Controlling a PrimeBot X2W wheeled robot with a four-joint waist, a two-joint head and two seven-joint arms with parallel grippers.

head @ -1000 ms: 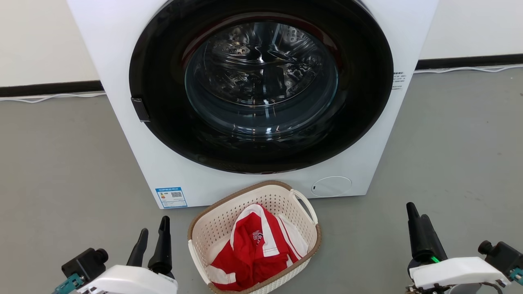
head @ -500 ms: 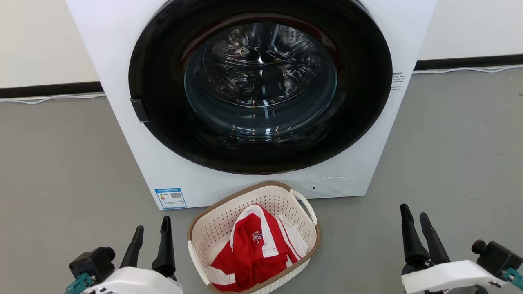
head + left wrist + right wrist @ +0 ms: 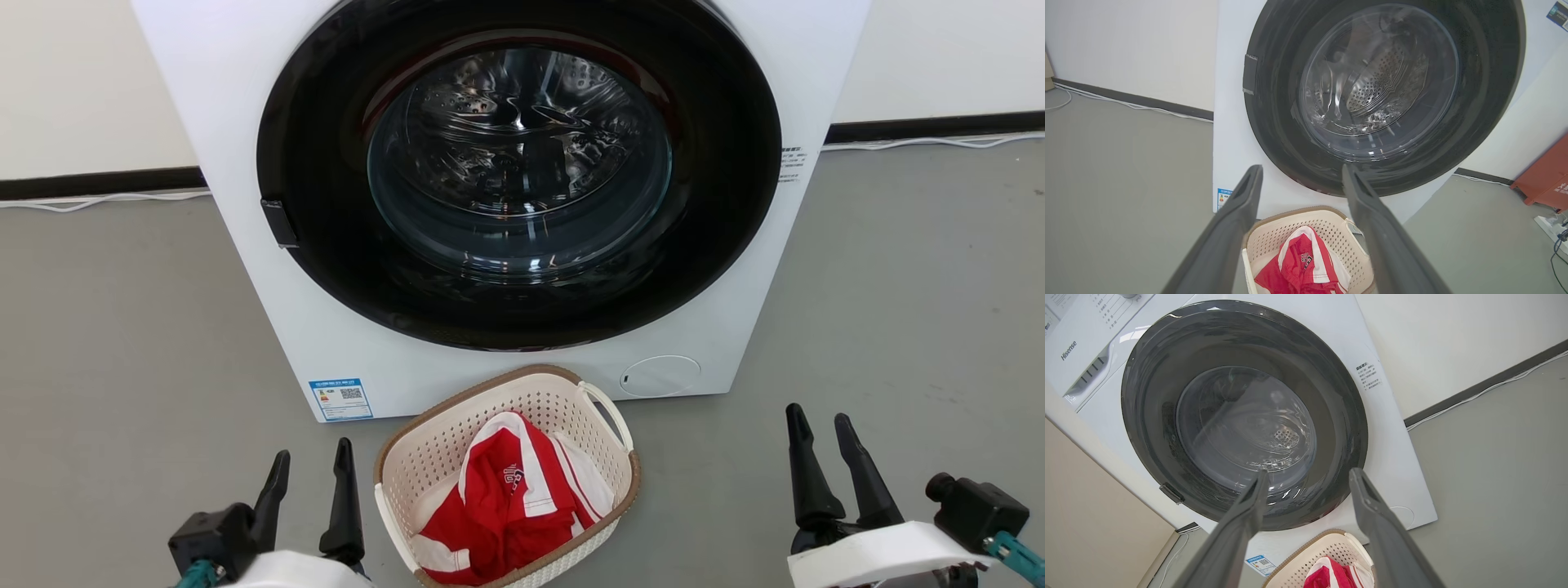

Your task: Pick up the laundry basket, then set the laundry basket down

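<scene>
The laundry basket (image 3: 429, 461) sits untouched on the floor (image 3: 122, 327), just before the washer (image 3: 229, 82). The left pincer (image 3: 313, 452) and right pincer (image 3: 816, 414) have edged in toward the basket, both open and empty, but a grasp isn't close yet.

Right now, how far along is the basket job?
Nothing looks done yet: the laundry basket sits on the floor before the washer, a red-and-white garment inside. In hand: the left gripper and right gripper flank it, both open, empty and apart from it. Left: grip its white loop handles, lift, then set it down.
</scene>
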